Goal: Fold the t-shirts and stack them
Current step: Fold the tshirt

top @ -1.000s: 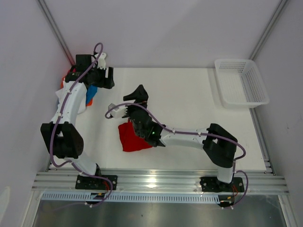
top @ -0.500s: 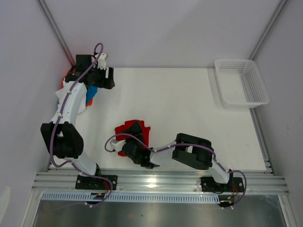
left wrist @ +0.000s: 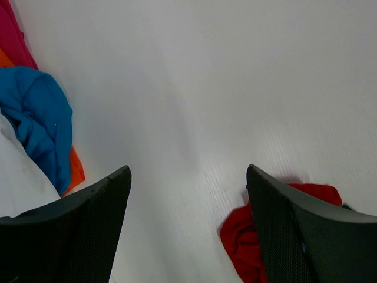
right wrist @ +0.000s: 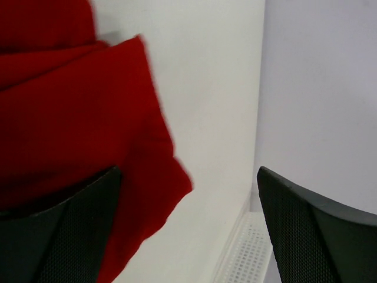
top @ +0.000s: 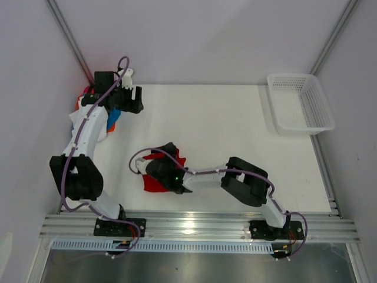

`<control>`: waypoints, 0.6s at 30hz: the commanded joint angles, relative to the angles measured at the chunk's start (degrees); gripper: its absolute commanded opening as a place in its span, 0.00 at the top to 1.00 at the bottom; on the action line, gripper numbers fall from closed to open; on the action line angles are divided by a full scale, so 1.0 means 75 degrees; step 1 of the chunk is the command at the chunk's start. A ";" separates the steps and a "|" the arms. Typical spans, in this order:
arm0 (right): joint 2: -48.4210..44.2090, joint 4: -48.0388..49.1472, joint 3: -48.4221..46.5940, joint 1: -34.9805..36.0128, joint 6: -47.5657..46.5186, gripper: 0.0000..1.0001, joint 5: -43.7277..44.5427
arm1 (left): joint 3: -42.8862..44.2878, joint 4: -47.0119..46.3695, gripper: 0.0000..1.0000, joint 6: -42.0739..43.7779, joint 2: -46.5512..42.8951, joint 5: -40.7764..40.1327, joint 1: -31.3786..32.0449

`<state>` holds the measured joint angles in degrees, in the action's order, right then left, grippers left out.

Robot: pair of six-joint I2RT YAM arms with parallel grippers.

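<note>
Looking on, I judge the job barely begun: the red t-shirt (top: 152,180) lies rumpled near the table's front edge, and the other t-shirts (left wrist: 38,118) sit heaped in the far left corner (none looks folded). The right gripper (right wrist: 188,177) hovers just over the red cloth, jaws spread wide, pinching nothing. The left gripper (left wrist: 188,171), likewise spread, holds nothing.

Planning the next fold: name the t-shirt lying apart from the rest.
The red t-shirt, alone on the open table; the other t-shirts are bunched at its left edge.
</note>
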<state>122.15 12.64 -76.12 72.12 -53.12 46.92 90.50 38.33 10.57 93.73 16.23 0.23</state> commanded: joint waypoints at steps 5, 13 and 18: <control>-0.1297 -0.5031 -0.3579 -0.1809 0.2839 0.01 -0.2372 | -0.1706 -0.1208 0.17 0.0606 -0.1997 0.0484 0.0087; -0.1942 -0.5635 -0.3142 -0.1310 0.2958 0.01 -0.2412 | -0.2270 -0.1313 0.16 0.0584 -0.3015 -0.0217 0.0098; -0.1967 -0.4430 -0.1338 -0.0219 0.2315 0.01 -0.1487 | -0.1907 -0.1408 0.15 0.0068 -0.3591 -0.1062 -0.0007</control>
<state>105.32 -21.12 -92.90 65.82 -33.61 33.21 73.82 30.46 13.37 70.63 12.21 0.51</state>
